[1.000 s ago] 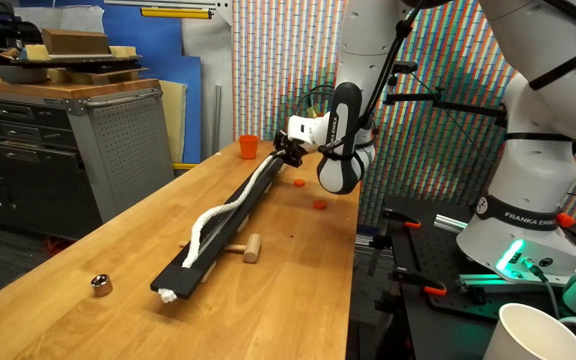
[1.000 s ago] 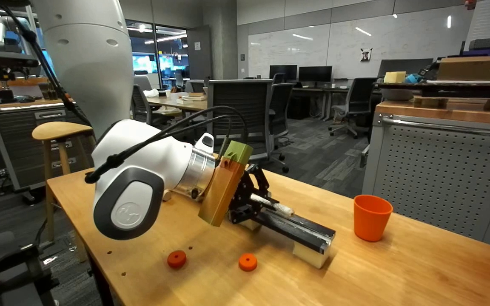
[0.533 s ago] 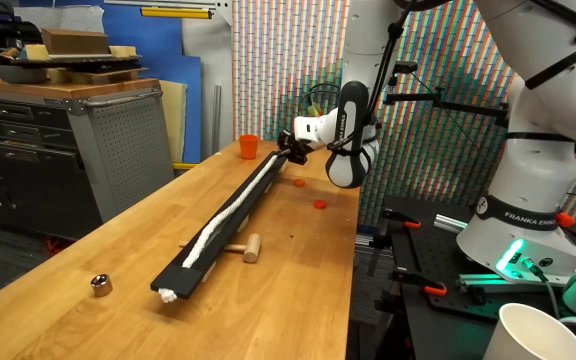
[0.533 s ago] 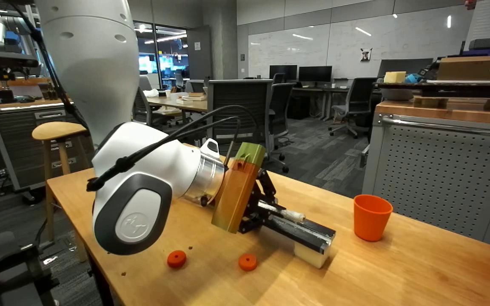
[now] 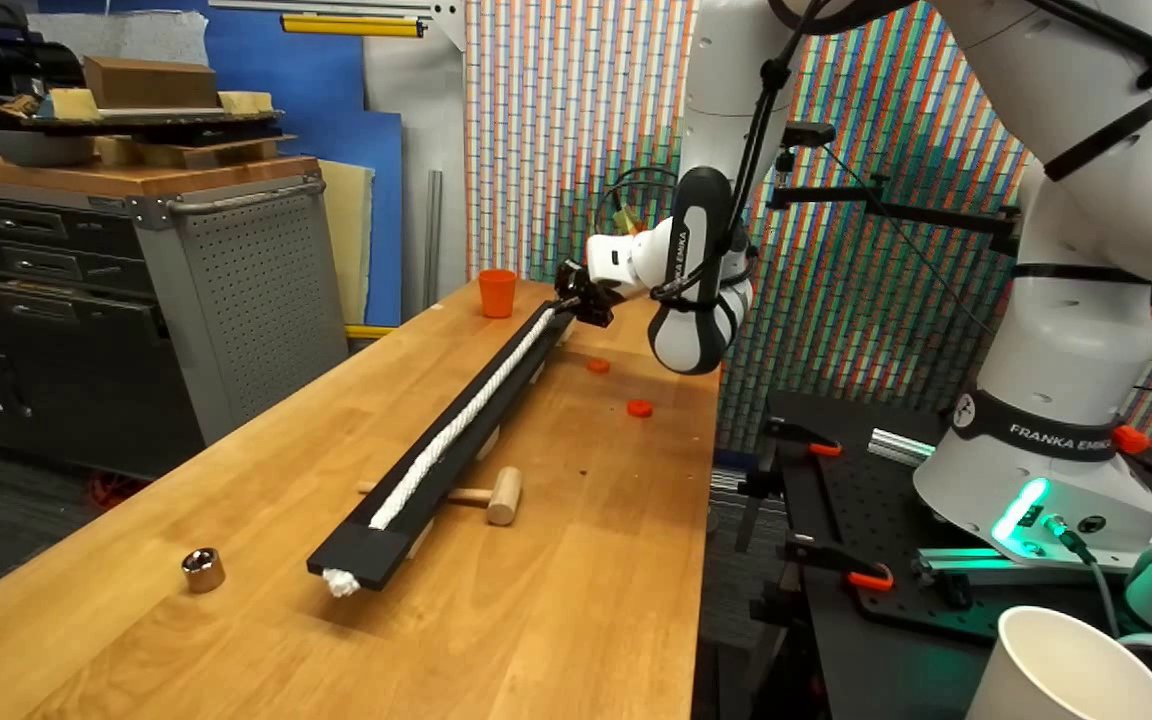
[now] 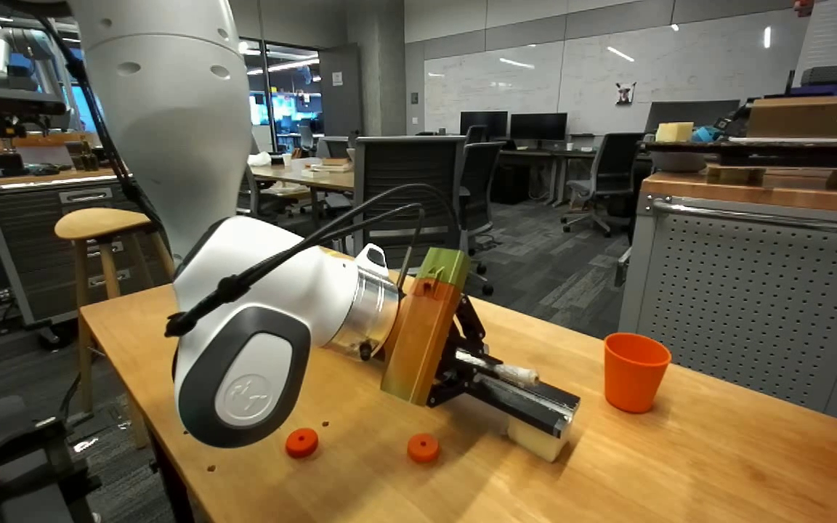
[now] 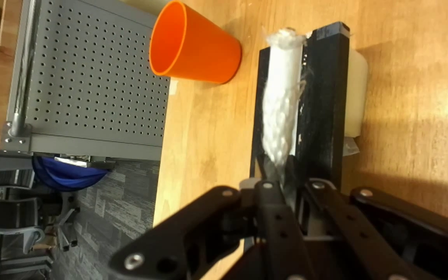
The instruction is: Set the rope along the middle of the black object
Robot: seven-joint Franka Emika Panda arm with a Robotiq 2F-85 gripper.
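"One rope (image 7: 280,105), light and limp, I'd guess. Where's the best hold?"
"Near the frayed end: a pull there should draw it straight, though it may squash."
"And the hand (image 7: 277,166)?"
"Pinching the rope just short of that end, which pokes beyond the grip over the black bar (image 7: 321,97). The rest runs off on the hand's other side, along the bar."
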